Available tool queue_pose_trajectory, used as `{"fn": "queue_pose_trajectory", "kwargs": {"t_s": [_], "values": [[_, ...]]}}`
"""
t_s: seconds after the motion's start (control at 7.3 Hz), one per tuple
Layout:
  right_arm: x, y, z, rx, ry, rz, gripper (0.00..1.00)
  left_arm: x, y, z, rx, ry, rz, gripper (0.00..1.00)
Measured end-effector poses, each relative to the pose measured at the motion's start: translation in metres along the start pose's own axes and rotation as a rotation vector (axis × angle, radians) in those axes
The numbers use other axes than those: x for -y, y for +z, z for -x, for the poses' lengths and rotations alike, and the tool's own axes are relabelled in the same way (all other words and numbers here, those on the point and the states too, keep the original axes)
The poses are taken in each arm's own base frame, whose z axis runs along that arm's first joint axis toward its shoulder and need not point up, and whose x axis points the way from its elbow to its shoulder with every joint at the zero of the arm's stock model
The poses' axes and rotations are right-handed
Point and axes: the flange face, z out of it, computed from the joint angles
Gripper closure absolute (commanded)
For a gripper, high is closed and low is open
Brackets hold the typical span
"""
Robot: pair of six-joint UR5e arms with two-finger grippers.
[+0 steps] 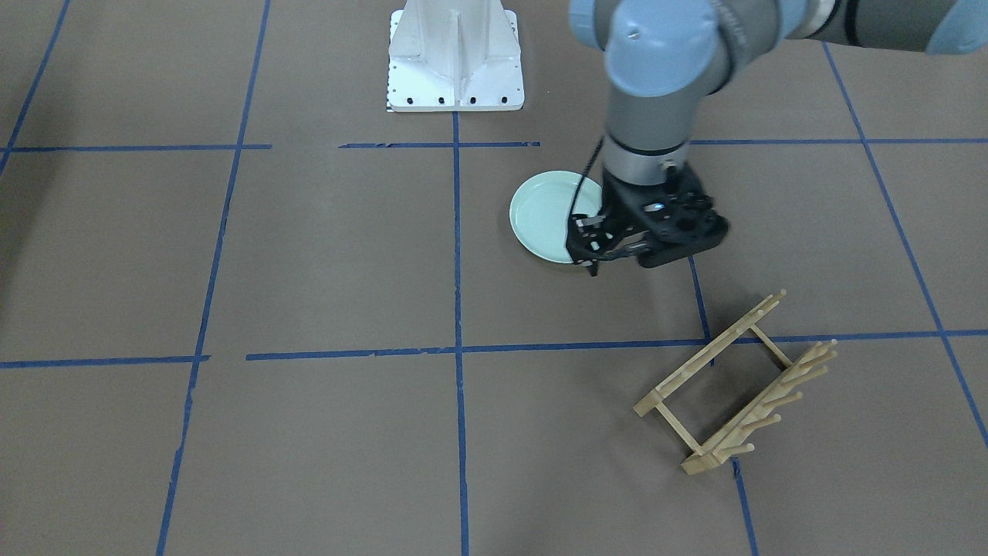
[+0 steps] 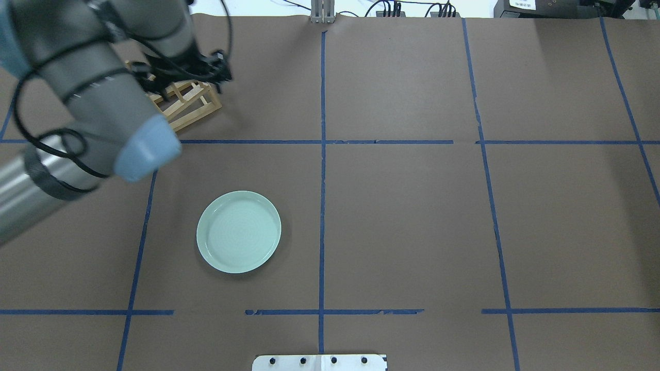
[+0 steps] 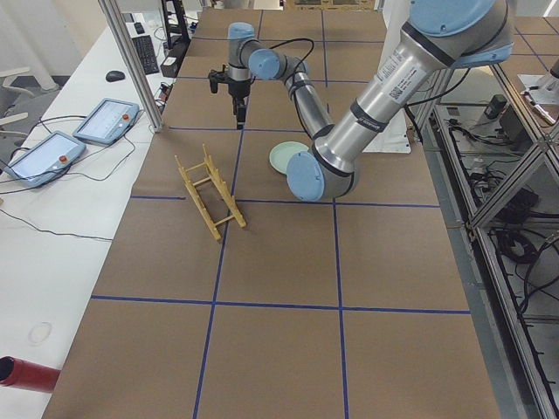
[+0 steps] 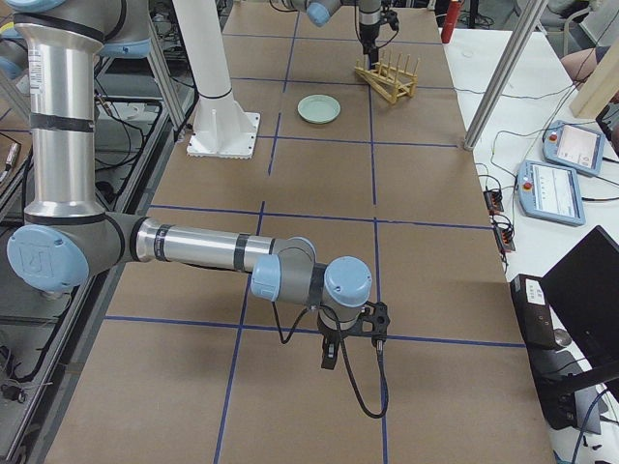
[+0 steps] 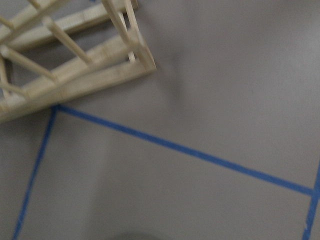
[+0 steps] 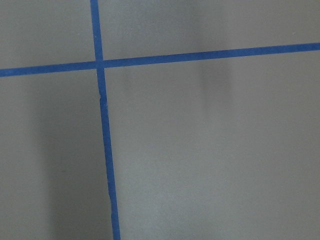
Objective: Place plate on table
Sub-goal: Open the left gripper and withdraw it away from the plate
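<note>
Plate (image 2: 238, 232) is flat on the table (image 2: 412, 232), rim up, nothing in it. It sits well apart from the rack (image 1: 733, 386), on the rack's robot-base (image 1: 455, 62) side, inside one tape (image 6: 105, 150) square and clear of the lines.

Rack has nothing in its slots. Pegs look slanted rather than upright, and I can't tell from these views whether it's tipped over.

Left gripper (image 3: 238, 109) hangs fingers-down above the table, close to one end of the rack, with nothing between the fingers. The claw is spread open, though the left wrist cam shows no fingers.

Right gripper (image 4: 329, 353) points down at the table, far from the rack at the opposite end. It shows only in the right side view, with its claw open. Its wrist cam shows just paper and a tape cross.

Occlusions:
- Front view: left wrist and gripper cover the plate edge on the rack's side.
- Overhead: left arm hides much of the rack, only one end sticks out. Base is cut off at the bottom edge.
- Left wrist cam: blurred, with the rack corner cropped at the top left.
</note>
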Motion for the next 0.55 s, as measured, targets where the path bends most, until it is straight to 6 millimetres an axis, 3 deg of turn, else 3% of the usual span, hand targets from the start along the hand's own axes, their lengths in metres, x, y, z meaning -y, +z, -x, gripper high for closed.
{"fn": "queue_pose_trajectory", "kwargs": {"t_s": [0.14,0.27,0.41,0.55], "values": [[0.000,0.000,0.000,0.000,0.000,0.000,0.00,0.040,-0.004,0.099,-0.041,0.088,0.006,0.00],[0.000,0.000,0.000,0.000,0.000,0.000,0.00,0.063,0.003,0.209,-0.078,0.175,0.012,0.00],[0.000,0.000,0.000,0.000,0.001,0.001,0.00,0.067,0.014,0.332,-0.091,0.259,0.004,0.00],[0.000,0.000,0.000,0.000,0.000,0.001,0.00,0.057,0.024,0.442,-0.076,0.318,-0.004,0.00]]}}
